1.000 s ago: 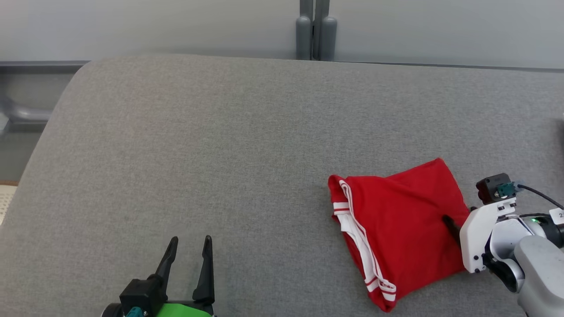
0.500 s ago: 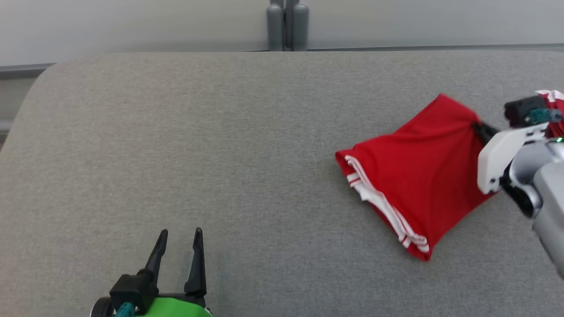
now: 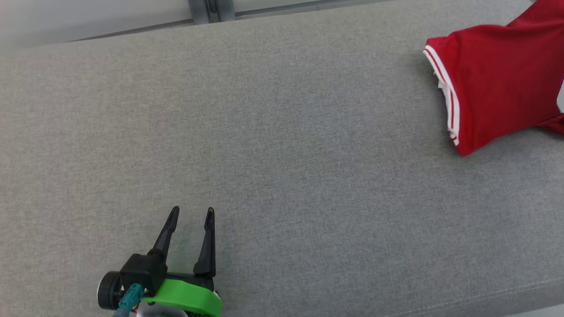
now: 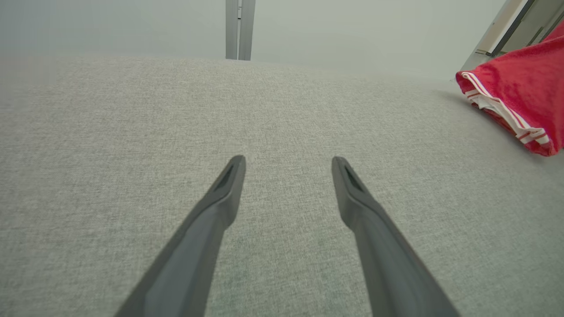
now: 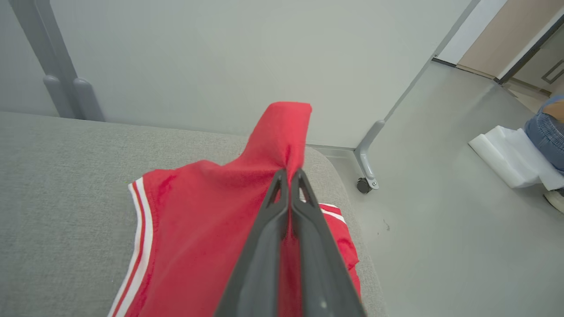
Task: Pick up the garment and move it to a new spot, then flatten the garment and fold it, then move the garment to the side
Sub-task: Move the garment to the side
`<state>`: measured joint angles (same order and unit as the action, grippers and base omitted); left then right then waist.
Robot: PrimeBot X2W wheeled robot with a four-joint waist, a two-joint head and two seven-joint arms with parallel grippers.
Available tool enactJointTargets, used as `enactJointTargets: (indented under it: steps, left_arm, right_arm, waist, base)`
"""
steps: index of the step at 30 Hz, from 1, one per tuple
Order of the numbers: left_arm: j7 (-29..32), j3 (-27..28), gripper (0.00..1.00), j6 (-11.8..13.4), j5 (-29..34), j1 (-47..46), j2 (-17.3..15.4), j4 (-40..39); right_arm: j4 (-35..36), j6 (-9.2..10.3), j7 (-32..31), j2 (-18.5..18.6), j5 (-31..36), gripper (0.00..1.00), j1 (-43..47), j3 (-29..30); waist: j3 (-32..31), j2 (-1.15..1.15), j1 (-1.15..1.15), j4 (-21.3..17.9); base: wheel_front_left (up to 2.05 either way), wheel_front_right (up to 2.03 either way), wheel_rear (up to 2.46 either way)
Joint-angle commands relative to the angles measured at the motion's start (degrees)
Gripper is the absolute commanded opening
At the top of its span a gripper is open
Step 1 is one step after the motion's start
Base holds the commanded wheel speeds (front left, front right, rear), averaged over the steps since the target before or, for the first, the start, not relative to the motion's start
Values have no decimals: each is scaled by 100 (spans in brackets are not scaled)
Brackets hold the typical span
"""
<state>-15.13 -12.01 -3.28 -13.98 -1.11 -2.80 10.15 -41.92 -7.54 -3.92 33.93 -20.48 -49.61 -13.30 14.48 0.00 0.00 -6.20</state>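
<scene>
The folded red garment (image 3: pixel 498 83) with white-striped trim lies at the far right end of the grey cushioned surface (image 3: pixel 282 167), partly lifted. In the right wrist view my right gripper (image 5: pixel 290 172) is shut on a pinched fold of the red garment (image 5: pixel 211 211), a peak of cloth rising above the fingertips. Low at the left of the head view my left gripper (image 3: pixel 191 211) stands open over bare cushion with nothing between its fingers. From the left wrist, that gripper (image 4: pixel 288 160) points along the surface, the garment (image 4: pixel 520 97) far off to its right.
The cushion's right end drops off just beyond the garment to a grey floor (image 5: pixel 440 229). A partition wall (image 5: pixel 246 57) with a caster leg (image 5: pixel 365 182) stands behind. A person's leg in jeans (image 5: pixel 548 132) and a white foam pad (image 5: pixel 506 154) sit at the far right.
The right gripper has dragged the garment rightward and away toward the cushion's far right end. The head camera turned too, shifting the whole picture. The left gripper stays open and has moved too.
</scene>
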Motion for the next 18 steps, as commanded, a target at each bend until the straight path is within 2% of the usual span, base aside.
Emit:
enactJointTargets:
  steps: [1, 9, 10, 11, 18]
  left_arm:
    - [1, -4, 100, -14, 32, -94, -21, 16]
    - [1, 14, 100, 37, -10, -31, -21, 19]
    - [1, 32, 100, 36, -10, -18, -21, 26]
    - [1, 44, 100, 39, -11, -4, -21, 35]
    - [0, 125, 100, 86, 10, 59, -21, 31]
  right_arm:
    - [-36, 12, 61, -18, 69, 0, -93, 98]
    - [-358, 12, 97, -59, 539, 0, -217, 884]
    - [-425, 12, 119, -63, 686, 29, -190, 996]
    - [-481, 12, 125, -86, 807, 100, -157, 1083]
    - [-364, 11, 838, -308, 1688, 100, 338, 1794]
  waist:
    - [190, 0, 0, -125]
    - [189, 0, 0, -72]
    - [166, 0, 0, -79]
    - [146, 0, 0, -86]
    - [-70, 0, 0, -82]
  base:
    - [0, 0, 0]
    - [0, 0, 0]
    - [0, 0, 0]
    - [0, 0, 0]
    - [0, 0, 0]
